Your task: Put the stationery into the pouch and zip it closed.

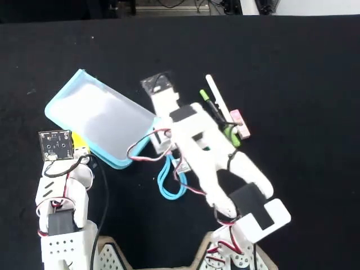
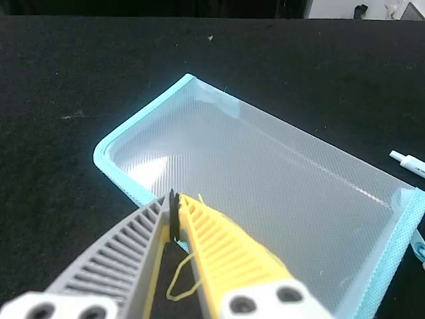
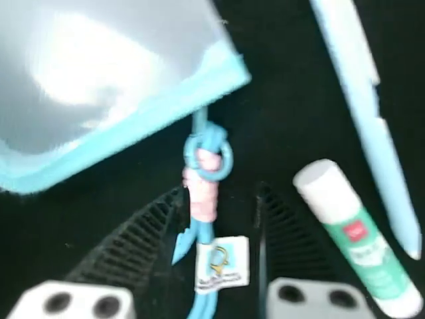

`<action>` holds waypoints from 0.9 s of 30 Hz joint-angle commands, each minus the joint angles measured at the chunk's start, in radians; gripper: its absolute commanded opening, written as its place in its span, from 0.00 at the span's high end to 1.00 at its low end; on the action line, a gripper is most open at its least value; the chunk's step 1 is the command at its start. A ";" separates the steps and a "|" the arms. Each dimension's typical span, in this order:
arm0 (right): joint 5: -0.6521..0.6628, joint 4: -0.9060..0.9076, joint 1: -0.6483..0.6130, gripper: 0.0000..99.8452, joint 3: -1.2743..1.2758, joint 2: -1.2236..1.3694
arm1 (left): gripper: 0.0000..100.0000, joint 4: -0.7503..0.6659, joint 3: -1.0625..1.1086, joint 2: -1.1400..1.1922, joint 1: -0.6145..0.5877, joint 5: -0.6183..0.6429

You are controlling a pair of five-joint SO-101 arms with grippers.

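The black table (image 1: 304,67) carries a translucent pouch (image 1: 101,115) with a light blue border. It lies flat and slanted, with nothing visible inside it.

The left arm (image 1: 62,202) stands folded and upright at the pouch's near long edge. The left gripper (image 2: 174,197) points forward and slightly down toward that border. Its grey and yellow fingers are closed together on nothing, well above the pouch, with only a thin dark sliver between them.

The right arm (image 1: 208,152) stretches on a diagonal from its base toward the pouch end that carries the strap, and its links overhang that corner. The right gripper (image 3: 219,191) sits low just off that corner, its jaws released and spread. The strap runs between them, and I cannot tell whether either finger touches it.

The stationery lies out on the table, past that same end of the pouch:
- A white pen (image 1: 216,95) is the longest piece.
- A glue stick (image 3: 352,232) with a green body and white cap lies beside the pen.
- A green marker (image 1: 207,102) lies close alongside the pen.
- A small pink eraser (image 1: 239,124) is at the far side of the group from the pouch.

A blue strap (image 1: 169,183) trails from the pouch's corner through a ring (image 3: 207,149) and loops away from the pouch. A small white tag (image 3: 222,262) hangs on it.
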 commanded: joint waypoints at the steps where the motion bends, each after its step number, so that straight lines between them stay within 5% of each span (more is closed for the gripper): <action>1: -0.008 -0.133 -0.057 0.83 0.073 -0.001 | 0.97 0.002 0.022 -0.006 -0.008 0.006; 9: -0.002 -0.175 -0.055 0.85 0.074 0.094 | 0.97 0.002 0.022 -0.005 -0.010 0.006; 12: 0.109 -0.080 -0.035 0.99 0.038 0.074 | 0.97 0.002 0.022 -0.005 -0.010 0.006; 19: 0.273 0.186 0.064 0.98 0.053 -0.136 | 0.97 0.002 0.022 -0.005 -0.010 0.006; 27: 0.338 0.192 0.074 0.83 0.191 -0.194 | 0.97 0.002 0.022 -0.005 -0.010 0.006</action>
